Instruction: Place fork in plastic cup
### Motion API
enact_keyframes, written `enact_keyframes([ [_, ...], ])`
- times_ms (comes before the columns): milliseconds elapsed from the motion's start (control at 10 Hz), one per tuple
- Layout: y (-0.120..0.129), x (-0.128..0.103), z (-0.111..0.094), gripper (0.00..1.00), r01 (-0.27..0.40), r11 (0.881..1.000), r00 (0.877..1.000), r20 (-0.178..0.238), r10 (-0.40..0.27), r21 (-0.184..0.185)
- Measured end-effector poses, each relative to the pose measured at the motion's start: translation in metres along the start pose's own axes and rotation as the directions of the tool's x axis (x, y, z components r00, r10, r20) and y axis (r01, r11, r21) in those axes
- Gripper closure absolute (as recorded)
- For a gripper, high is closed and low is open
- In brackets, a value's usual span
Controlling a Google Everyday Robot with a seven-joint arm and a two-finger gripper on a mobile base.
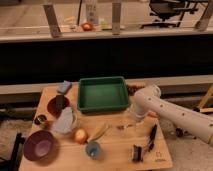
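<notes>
Table (115, 152) pale wood. Tray (102, 80) deep green. Bowl (39, 146) purple; small cup (93, 148) blue. Fork (124, 126) silvery, yellowish sheen. Utensils (151, 136) black-handled. Arm (172, 114) white; gripper (136, 116) at its tip, just right of the tray.

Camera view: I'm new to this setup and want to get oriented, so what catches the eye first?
The green tray sits in the middle towards the back. The thick white arm reaches in from the right, its gripper low by the tray's front right corner. Just in front of the gripper lies the small fork, and a purple bowl marks the near left corner.
</notes>
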Motion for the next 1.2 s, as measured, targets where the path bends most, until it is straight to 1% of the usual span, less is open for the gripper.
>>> enact_keyframes([
  [200, 0.001, 0.0, 0.005, 0.2, -0.014, 1.0, 1.0, 0.004, 0.014, 0.001],
  [300, 0.001, 0.0, 0.008, 0.22, -0.018, 1.0, 1.0, 0.007, 0.018, -0.001],
  [500, 0.001, -0.001, 0.014, 0.38, -0.021, 1.0, 1.0, 0.009, 0.021, -0.005],
  [700, 0.003, -0.002, 0.02, 0.6, -0.025, 1.0, 1.0, 0.014, 0.025, -0.011],
  [800, 0.004, -0.001, 0.02, 0.68, -0.031, 0.999, 0.999, 0.019, 0.031, -0.013],
  [1000, 0.005, 0.0, 0.02, 0.91, -0.031, 0.999, 0.999, 0.02, 0.031, -0.014],
  [1100, 0.004, 0.0, 0.019, 0.98, -0.027, 1.0, 1.0, 0.016, 0.027, -0.014],
  [1200, 0.004, 0.0, 0.019, 1.0, -0.027, 1.0, 0.999, 0.018, 0.027, -0.015],
])
